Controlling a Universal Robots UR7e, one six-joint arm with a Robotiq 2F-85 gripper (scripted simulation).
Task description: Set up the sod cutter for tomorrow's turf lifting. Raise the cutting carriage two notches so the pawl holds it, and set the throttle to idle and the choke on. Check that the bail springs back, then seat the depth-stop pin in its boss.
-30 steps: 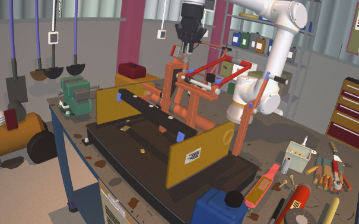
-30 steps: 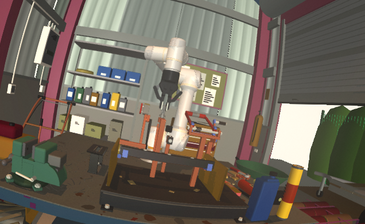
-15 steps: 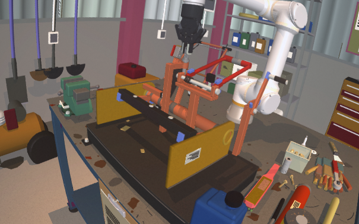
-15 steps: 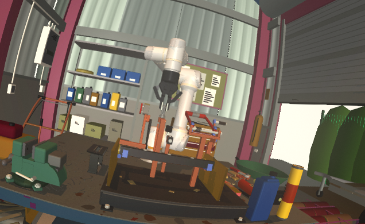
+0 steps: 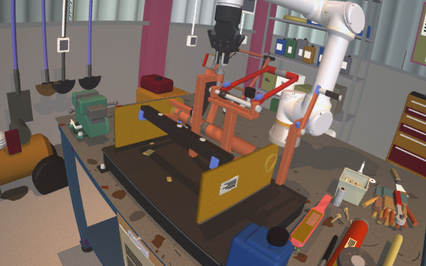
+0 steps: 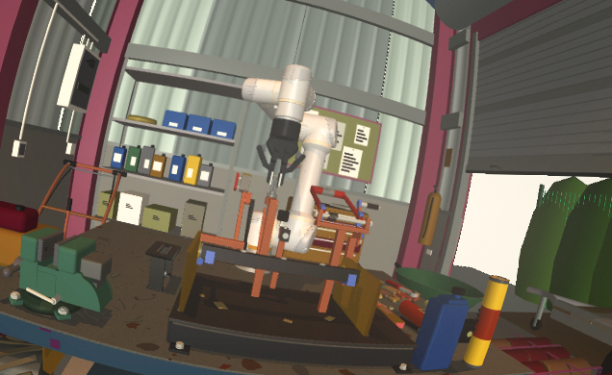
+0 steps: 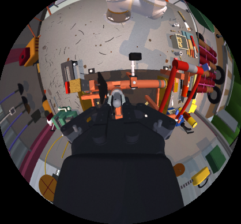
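Observation:
The grey knob of the carriage lift lever (image 7: pixel 116 101) is half hidden between my fingers, atop the orange upright post (image 5: pixel 201 102) of the sod cutter. The knob is gripped in my closed gripper (image 5: pixel 219 62) (image 6: pixel 274 181), which points straight down. The black cutting carriage bar (image 5: pixel 183 135) spans between two yellow side plates (image 5: pixel 237 181). The red bail (image 5: pixel 263 79) arches over the orange handle frame to my right. A black-knobbed lever (image 7: pixel 135 57) sticks out from the orange cross tube.
A small open box of brass parts (image 5: pixel 353 184) sits on the bench at right, near gloves and loose bolts. A blue jug (image 5: pixel 257 246) stands at the front edge. A green vise (image 5: pixel 90 112) sits at the left end. The arm's base (image 5: pixel 293 119) stands behind the machine.

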